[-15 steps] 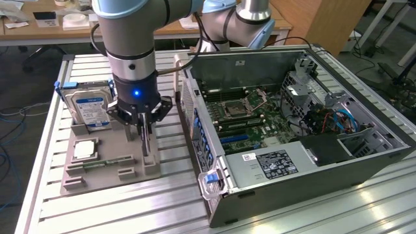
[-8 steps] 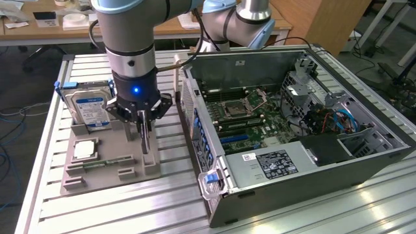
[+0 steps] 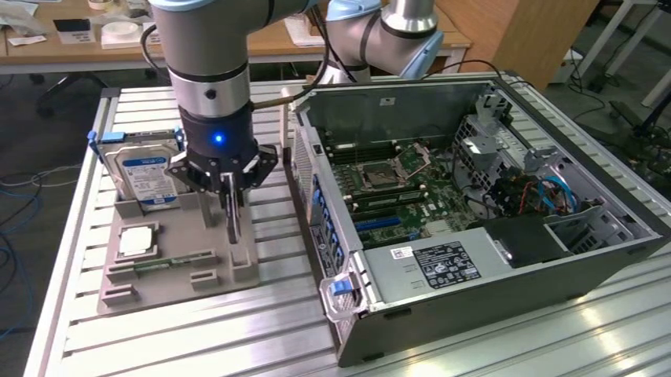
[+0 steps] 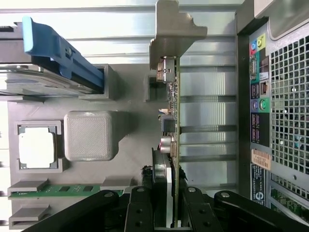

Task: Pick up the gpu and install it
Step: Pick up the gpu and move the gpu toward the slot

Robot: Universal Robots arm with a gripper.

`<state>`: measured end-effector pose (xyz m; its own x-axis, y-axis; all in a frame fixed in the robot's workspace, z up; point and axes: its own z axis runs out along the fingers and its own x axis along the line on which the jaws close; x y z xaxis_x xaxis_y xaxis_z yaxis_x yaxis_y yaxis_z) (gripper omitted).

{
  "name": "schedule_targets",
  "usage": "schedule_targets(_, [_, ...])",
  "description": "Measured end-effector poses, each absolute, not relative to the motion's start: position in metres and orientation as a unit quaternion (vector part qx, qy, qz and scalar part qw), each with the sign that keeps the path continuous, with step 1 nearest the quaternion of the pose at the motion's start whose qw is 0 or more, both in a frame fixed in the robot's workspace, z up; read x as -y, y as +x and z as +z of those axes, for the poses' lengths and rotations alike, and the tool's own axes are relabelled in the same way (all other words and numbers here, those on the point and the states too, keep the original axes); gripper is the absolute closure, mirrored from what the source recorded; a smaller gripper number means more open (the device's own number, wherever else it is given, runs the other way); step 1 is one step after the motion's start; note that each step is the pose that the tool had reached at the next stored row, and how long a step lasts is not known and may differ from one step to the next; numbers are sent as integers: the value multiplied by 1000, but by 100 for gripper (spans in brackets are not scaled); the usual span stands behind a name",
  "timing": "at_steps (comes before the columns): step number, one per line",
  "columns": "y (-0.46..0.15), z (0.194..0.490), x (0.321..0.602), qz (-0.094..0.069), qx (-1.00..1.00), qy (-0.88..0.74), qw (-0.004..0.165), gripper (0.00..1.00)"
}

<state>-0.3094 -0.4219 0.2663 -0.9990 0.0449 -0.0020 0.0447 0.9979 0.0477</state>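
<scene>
Jaws are shut tight on the card [image 4: 176,145], one black finger [image 4: 140,212] on each side of it. They are only a little way apart, because the card is so thin. It stands straight up on its edge. Its low end is right at the grey tray [image 3: 194,236], and I cannot tell if it touches.

A silver surface [image 3: 210,338] with long grooves holds everything. Behind it, at twelve o'clock in the exterior view, is a wooden desk [image 3: 126,49] with small things on it. On the floor at nine o'clock lies a blue cable [image 3: 16,188].

In the exterior view the tray sits at eight o'clock. A hard drive [image 3: 144,174] with a blue and white label stands up at the tray's far end, at ten o'clock from the card. A square silver chip [image 3: 137,240] lies flat in its own little pocket at eight o'clock from the card. Just past the chip, at six o'clock from it, a thin green stick [image 3: 157,268] lies in a slot.

At three o'clock from the tray is a big open computer box [image 3: 504,306]. Inside it are a green board [image 3: 409,208], some blue wires [image 3: 551,192] and a silver box with a label [image 3: 441,263].
</scene>
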Motion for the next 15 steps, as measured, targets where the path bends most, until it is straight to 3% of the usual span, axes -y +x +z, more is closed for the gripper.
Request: schedule_targets(15, [-309, 286, 422, 25, -999, 22, 2, 72])
